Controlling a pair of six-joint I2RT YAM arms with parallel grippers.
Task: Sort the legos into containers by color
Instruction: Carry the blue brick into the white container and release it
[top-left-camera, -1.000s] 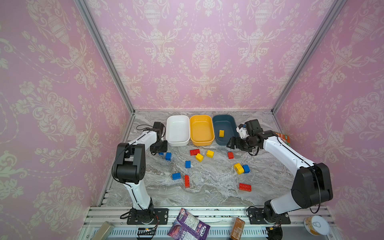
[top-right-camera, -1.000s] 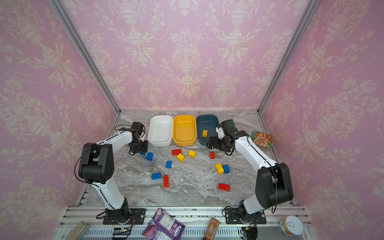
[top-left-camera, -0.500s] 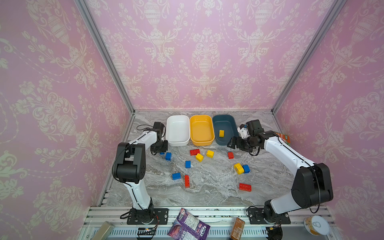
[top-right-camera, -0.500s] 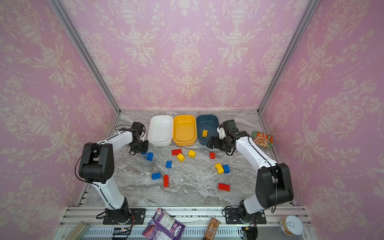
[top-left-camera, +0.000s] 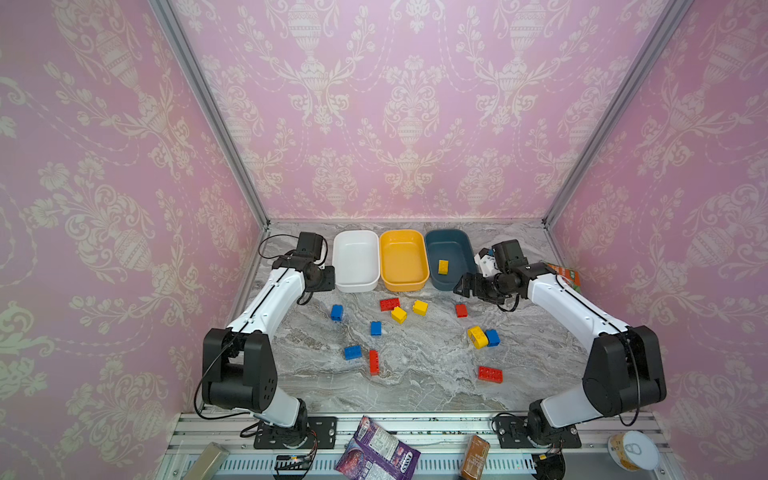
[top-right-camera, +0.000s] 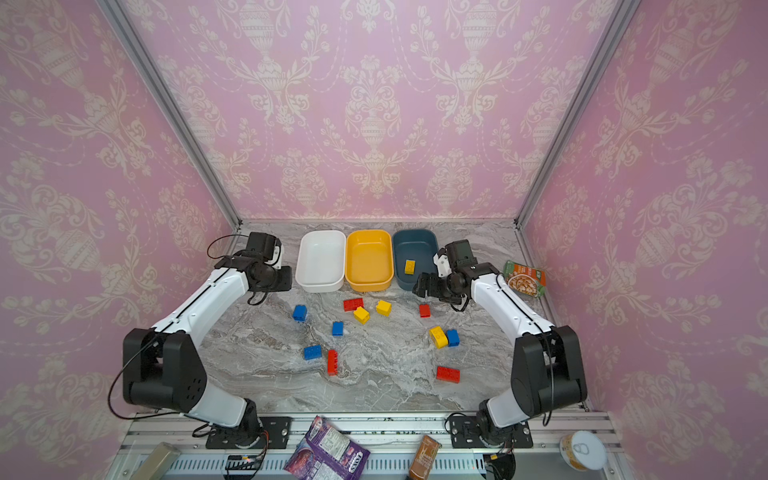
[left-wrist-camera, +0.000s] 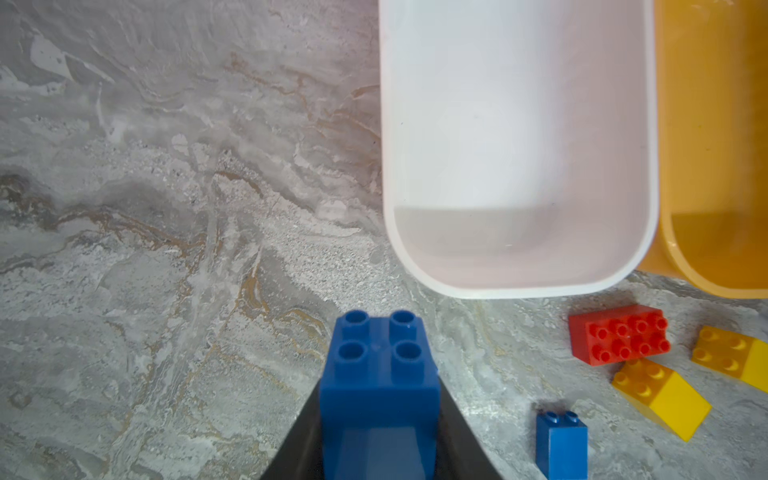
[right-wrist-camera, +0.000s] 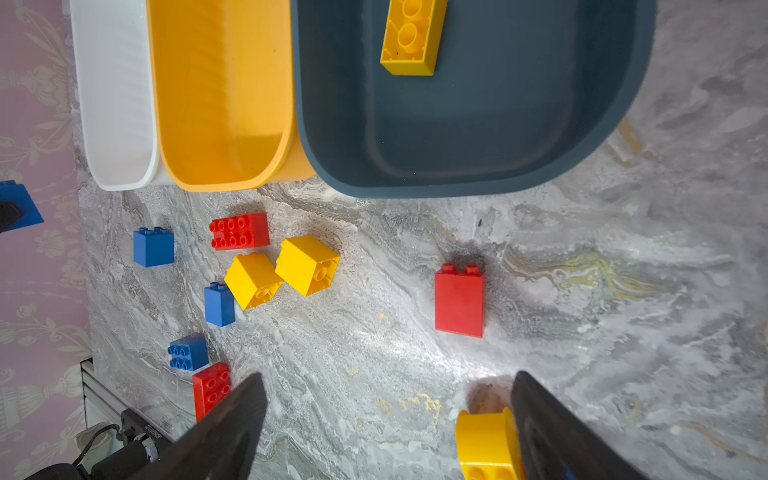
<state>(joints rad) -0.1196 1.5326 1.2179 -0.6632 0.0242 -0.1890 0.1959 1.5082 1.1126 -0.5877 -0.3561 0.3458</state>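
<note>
Left gripper (left-wrist-camera: 380, 388): clenched on blue brick (left-wrist-camera: 380, 357); white tub (left-wrist-camera: 519, 291) just beside
Right gripper (right-wrist-camera: 388, 378): released; red brick (right-wrist-camera: 459, 301) near; teal tub (right-wrist-camera: 415, 189) just beside
Clutter: green packet (top-right-camera: 524, 279) at table (top-right-camera: 374, 386) edge

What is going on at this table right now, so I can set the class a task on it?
Two robot arms are sorting toy bricks into tubs by colour. The left gripper is clamped on a blue brick beside the white tub. The right gripper hangs open and holds nothing, in front of the teal tub, which holds one yellow brick. The white tub and the yellow tub are empty. The other bricks lie loose on the table.
</note>
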